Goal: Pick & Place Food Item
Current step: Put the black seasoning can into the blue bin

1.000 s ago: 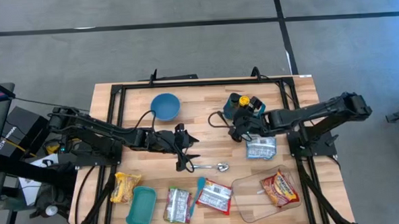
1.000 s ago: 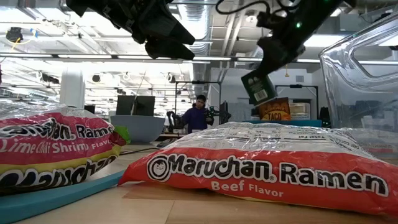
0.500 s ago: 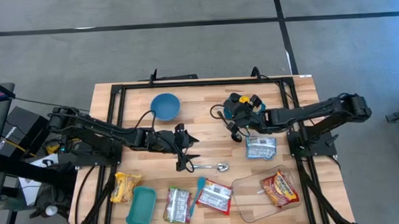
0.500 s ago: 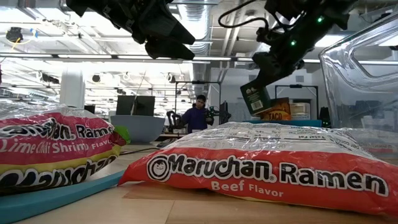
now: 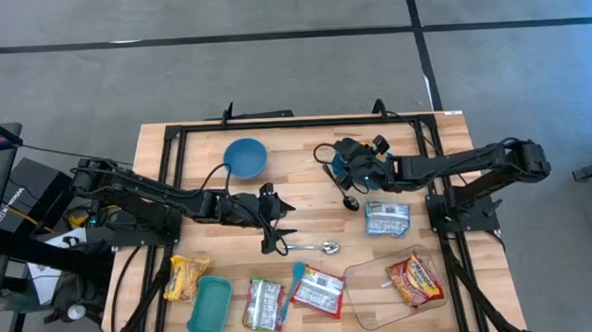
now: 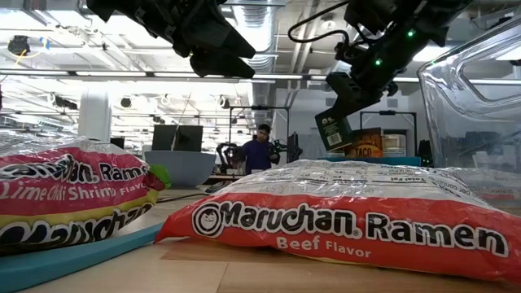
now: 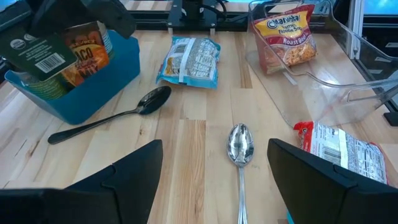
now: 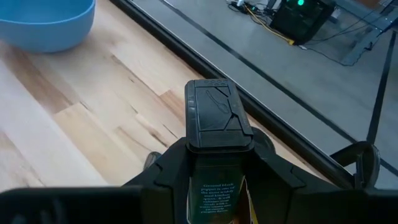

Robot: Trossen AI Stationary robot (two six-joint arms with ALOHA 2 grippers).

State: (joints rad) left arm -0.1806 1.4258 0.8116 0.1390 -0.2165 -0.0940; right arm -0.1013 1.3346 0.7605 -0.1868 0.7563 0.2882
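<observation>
My right gripper (image 5: pixel 348 170) is shut on a dark green spice tin (image 6: pixel 334 130) with a black lid (image 8: pixel 217 115). It holds the tin in the air over a blue bin (image 7: pixel 93 81) at the table's far middle. A taco packet (image 7: pixel 84 53) stands in that bin. Whether the tin touches the bin, I cannot tell. My left gripper (image 5: pixel 276 227) hovers open over the table's middle, above a silver spoon (image 7: pixel 240 146), and holds nothing. My right gripper pinches the tin's two labelled sides (image 8: pixel 219 193) between its two fingers (image 8: pixel 171 171), below the lid. The fingers slant down from the table's right side and lie across the tin, whose lid end is up and whose body hangs below them. The tin is tilted and clear of the table.
A black spoon (image 7: pixel 112 115) lies beside the bin, and a blue bowl (image 5: pixel 245 157) stands at the far left. A silver-blue pouch (image 5: pixel 386 219) lies below the right arm. A clear tray (image 5: pixel 371 288) with a noodle pack, ramen packs (image 5: pixel 318 290), a teal tray (image 5: pixel 210 305) and a yellow packet (image 5: pixel 185 276) line the near edge.
My right gripper has carried the tin a little toward the table's far edge, over the blue bin. It has sunk slightly and rolled, so the tin's tilt has changed. The hold stays shut.
</observation>
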